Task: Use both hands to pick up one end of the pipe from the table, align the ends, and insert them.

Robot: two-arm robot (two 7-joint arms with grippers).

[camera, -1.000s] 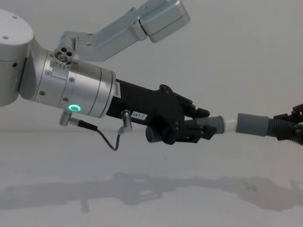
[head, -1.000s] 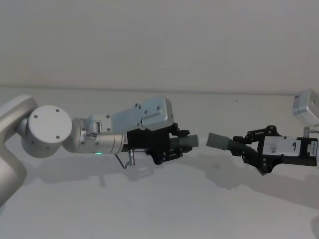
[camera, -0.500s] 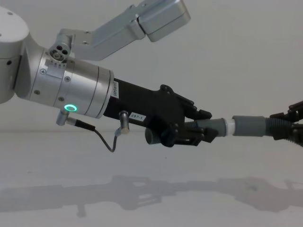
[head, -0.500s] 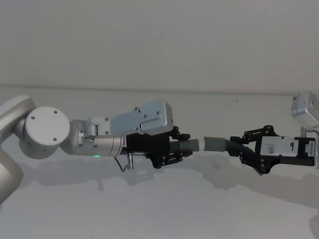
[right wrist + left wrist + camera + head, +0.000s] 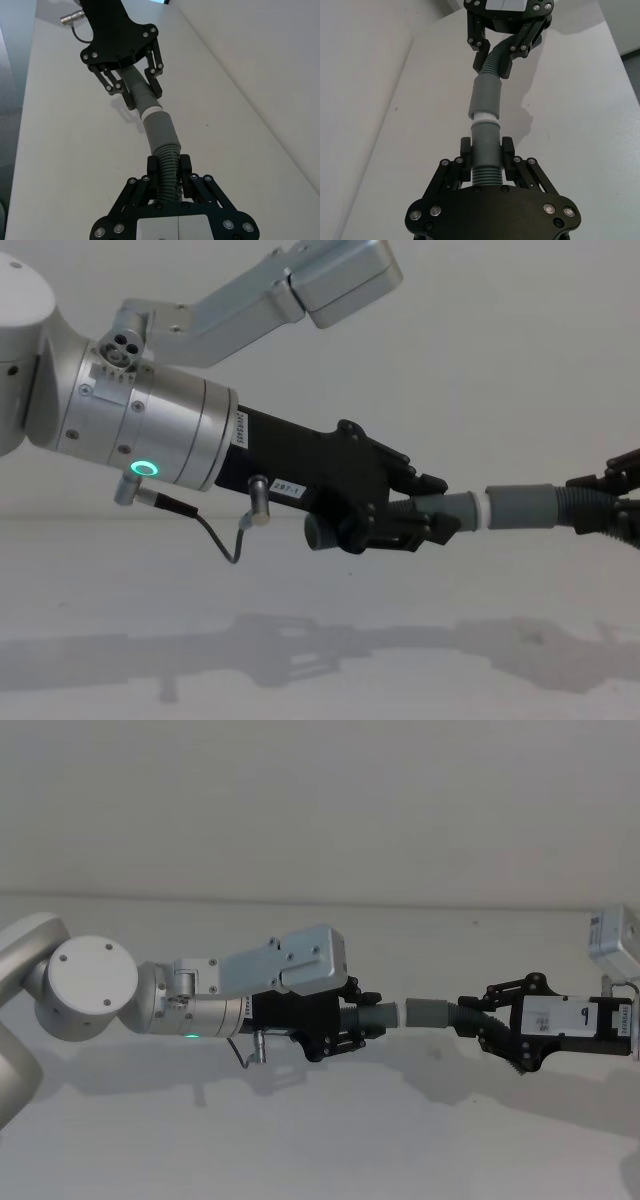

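Note:
Both grippers hold the pipe in the air above the white table [image 5: 300,1140]. My left gripper [image 5: 345,1018] is shut on the ribbed grey piece [image 5: 485,145], whose white-tipped end [image 5: 484,118] points at the other piece. My right gripper [image 5: 490,1020] is shut on the ribbed part of the second piece [image 5: 167,167], whose smooth grey sleeve end [image 5: 430,1011] meets the white tip. The two ends are in line. Only a narrow white band [image 5: 482,508] shows between the sleeve [image 5: 520,506] and the left piece's collar. The right gripper [image 5: 615,505] enters at the chest view's right edge.
A white box [image 5: 615,935] is mounted on the right arm. The table's back edge meets a plain wall [image 5: 300,900]. A thin cable [image 5: 215,540] hangs under the left wrist. Shadows of both arms lie on the table below.
The gap between the two ends has closed. The white tip has gone farther into the sleeve, leaving a thinner white band. Both grippers stayed shut on their pieces.

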